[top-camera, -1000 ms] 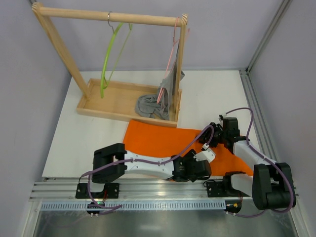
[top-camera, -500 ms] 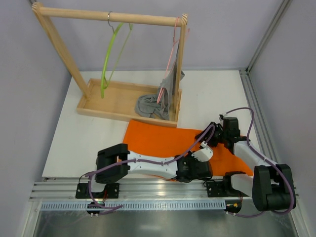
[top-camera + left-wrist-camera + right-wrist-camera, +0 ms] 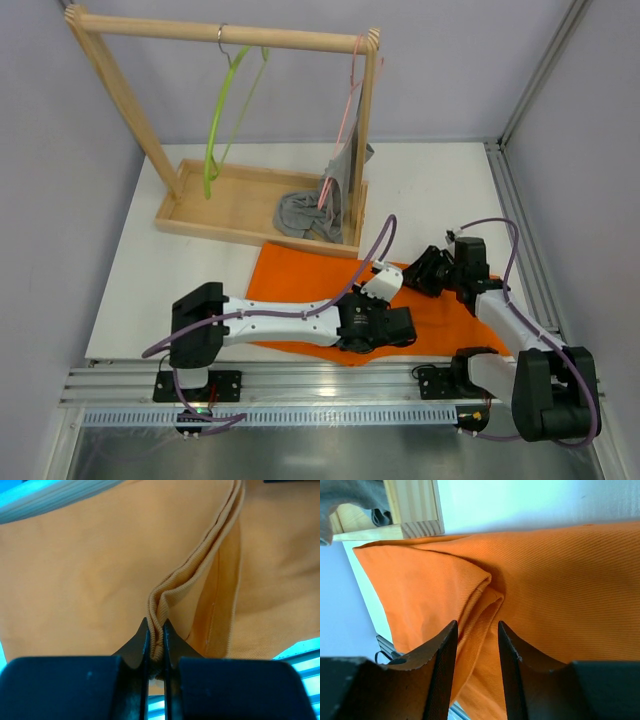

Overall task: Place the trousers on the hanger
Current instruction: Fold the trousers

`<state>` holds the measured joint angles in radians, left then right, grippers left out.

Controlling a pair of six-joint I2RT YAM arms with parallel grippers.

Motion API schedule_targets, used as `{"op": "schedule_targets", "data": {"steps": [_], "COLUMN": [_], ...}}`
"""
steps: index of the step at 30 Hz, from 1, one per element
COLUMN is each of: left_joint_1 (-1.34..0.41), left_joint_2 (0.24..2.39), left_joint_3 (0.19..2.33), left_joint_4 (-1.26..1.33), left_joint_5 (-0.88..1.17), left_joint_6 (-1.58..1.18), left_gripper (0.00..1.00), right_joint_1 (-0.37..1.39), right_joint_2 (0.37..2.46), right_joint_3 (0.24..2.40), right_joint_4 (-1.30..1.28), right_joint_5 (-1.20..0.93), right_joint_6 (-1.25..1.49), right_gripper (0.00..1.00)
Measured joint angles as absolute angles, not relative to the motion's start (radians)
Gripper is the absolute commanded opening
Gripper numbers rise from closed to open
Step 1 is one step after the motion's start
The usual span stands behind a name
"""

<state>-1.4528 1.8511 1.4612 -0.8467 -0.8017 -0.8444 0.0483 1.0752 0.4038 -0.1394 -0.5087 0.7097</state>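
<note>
pinching trousers hem, left gripper clamped; right gripper straddles fold.

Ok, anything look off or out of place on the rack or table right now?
One thing: the grey garment has mostly slumped off the pink hanger and lies heaped in the wooden tray. Otherwise normal: trousers flat on the table, green hanger hanging bare on the rail.
</note>
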Motion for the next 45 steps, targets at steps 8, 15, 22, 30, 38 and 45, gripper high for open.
{"op": "schedule_targets", "data": {"steps": [8,15,22,30,38,45], "left_joint_1": [-1.424,-1.425,-1.425,-1.425,-1.425,-1.425], "left_joint_2": [1.792,1.79,1.781,1.773,1.77,1.74], "left_joint_3": [1.46,1.458,1.458,1.458,1.445,1.418], "left_joint_4": [-0.902,-0.904,-0.904,-0.906,-0.896,-0.873], "left_joint_5": [-0.821,-0.82,-0.822,-0.83,-0.829,-0.822], "left_joint_6": [-0.922,-0.94,-0.943,-0.944,-0.944,-0.947], "left_gripper": [0.0,0.0,0.0,0.01,0.0,0.0], "right_joint_1": [0.048,0.049,0.093,0.105,0.112,0.116], "right_joint_2": [0.986,1.005,1.071,1.09,1.169,1.206], "right_joint_3": [0.377,0.37,0.365,0.344,0.344,0.398], "right_joint_4": [-0.151,-0.126,-0.081,-0.047,0.043,0.022], "right_joint_5": [-0.521,-0.521,-0.508,-0.48,-0.453,-0.412], "right_joint_6": [0.742,0.789,0.855,0.904,0.939,0.902], "right_gripper": [0.35,0.35,0.33,0.33,0.12,0.04]}}
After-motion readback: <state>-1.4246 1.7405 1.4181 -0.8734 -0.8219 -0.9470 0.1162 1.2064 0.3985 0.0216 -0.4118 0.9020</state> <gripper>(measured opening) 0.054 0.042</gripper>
